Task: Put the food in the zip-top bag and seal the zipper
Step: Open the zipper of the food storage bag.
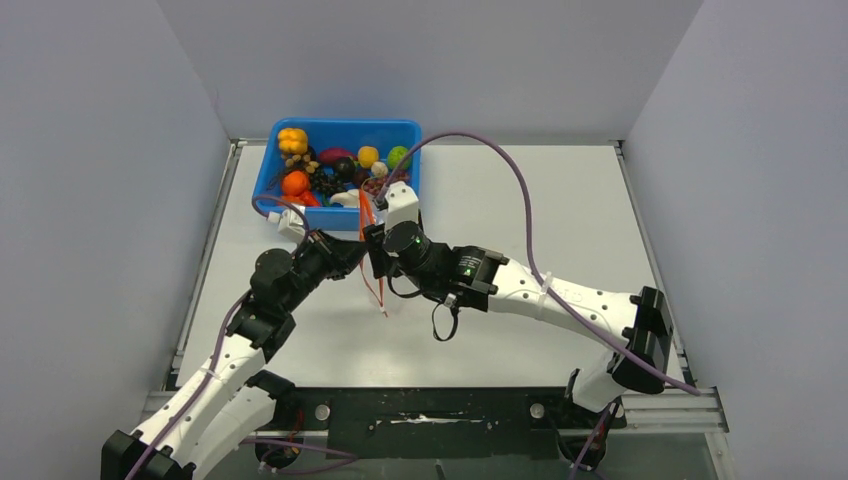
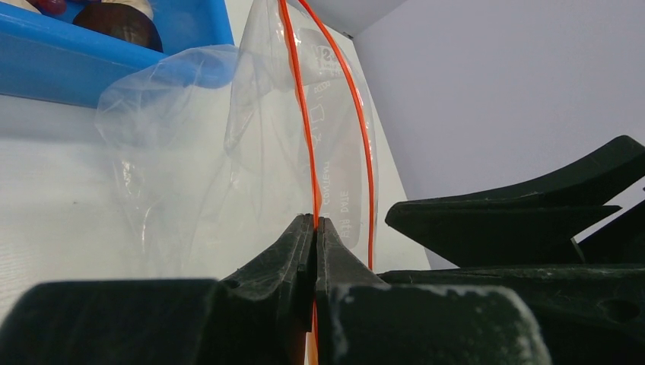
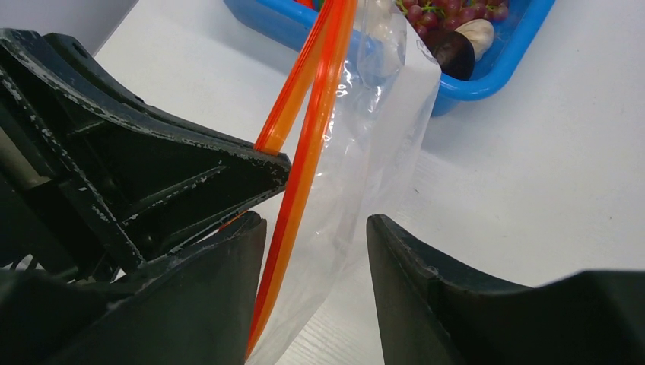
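Observation:
The clear zip-top bag (image 2: 190, 152) hangs upright above the table, in front of the blue bin (image 1: 340, 135). Its red-orange zipper (image 2: 304, 129) has two strips that stand apart. My left gripper (image 2: 315, 222) is shut on one zipper strip. My right gripper (image 3: 316, 228) is open, its jaws either side of the zipper (image 3: 304, 160) and the bag's film (image 3: 365, 137). In the top view both grippers meet at the bag (image 1: 372, 255). The food (image 1: 330, 165) lies in the blue bin: a yellow pepper (image 1: 292, 140), an orange piece (image 1: 295, 183), a green ball (image 1: 399, 156), dark pieces. The bag looks empty.
The blue bin stands at the back left of the table, just behind the bag. Its near rim shows in the left wrist view (image 2: 91, 68) and the right wrist view (image 3: 487, 76). Purple cables (image 1: 520, 180) arc over the right arm. Grey walls enclose the table.

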Controlling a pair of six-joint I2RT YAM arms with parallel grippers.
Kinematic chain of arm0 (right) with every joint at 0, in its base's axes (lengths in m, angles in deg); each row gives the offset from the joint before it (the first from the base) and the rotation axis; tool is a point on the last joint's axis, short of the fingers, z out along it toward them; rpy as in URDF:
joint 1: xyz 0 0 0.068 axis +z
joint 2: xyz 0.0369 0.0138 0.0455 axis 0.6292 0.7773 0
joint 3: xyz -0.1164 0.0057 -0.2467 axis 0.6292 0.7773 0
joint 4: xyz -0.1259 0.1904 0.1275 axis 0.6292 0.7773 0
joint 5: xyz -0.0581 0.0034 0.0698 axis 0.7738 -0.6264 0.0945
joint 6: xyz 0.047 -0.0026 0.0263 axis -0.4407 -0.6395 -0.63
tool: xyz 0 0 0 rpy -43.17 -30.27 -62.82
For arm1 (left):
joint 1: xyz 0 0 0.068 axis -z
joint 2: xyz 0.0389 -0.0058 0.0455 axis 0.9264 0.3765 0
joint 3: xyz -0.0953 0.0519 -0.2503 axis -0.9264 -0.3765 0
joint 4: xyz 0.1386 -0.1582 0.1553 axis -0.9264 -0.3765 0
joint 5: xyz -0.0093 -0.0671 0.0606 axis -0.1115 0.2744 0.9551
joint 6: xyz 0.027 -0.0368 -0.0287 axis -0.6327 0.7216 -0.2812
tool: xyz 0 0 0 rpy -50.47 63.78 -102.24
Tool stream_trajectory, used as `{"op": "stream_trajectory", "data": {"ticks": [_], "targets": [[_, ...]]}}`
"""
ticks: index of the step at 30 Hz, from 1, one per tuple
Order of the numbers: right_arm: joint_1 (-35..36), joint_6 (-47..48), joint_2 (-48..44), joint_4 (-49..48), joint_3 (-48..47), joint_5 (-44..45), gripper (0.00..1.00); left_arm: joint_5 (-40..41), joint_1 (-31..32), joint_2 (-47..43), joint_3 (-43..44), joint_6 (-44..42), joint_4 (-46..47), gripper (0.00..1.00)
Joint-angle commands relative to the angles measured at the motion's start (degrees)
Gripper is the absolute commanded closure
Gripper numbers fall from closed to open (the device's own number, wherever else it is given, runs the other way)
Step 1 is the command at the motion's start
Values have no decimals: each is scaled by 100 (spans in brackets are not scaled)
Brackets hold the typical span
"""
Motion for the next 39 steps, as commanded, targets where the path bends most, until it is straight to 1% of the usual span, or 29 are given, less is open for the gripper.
{"op": "stream_trajectory", "data": {"ticks": [1,5,7,10,13,17,21,24,25,30,32,36,39], "targets": [[115,-33,104,23,-483,361,47,-12,17,-76,355,-36,76,100],[220,52,401,503,-853,890,41,-15,16,-111,377,-18,67,100],[251,96,581,692,-1007,1029,41,-19,16,-119,387,-18,55,100],[264,91,762,991,-1188,1237,43,-7,16,-137,387,-17,6,100],[263,63,838,1248,-1279,1565,49,-4,16,-171,378,-25,-33,100],[260,-12,770,1522,-1271,2056,62,64,16,-217,374,-76,-174,100],[246,-13,618,1484,-1070,2278,81,92,17,-274,338,-98,-239,100],[238,-19,494,1430,-933,2347,98,142,16,-287,315,-107,-295,100],[217,-20,437,1402,-875,2358,100,178,10,-279,335,-150,-397,100],[-224,-172,-90,1319,-354,2242,100,624,-1,-186,637,-470,-1276,100],[-413,-229,-329,1241,-76,2157,100,732,-9,-161,714,-515,-1462,100],[-493,-60,-782,743,361,1987,100,467,-10,-54,682,-418,-1304,100],[-491,127,-1070,153,753,1511,100,44,-13,125,673,-308,-1002,100]]}}
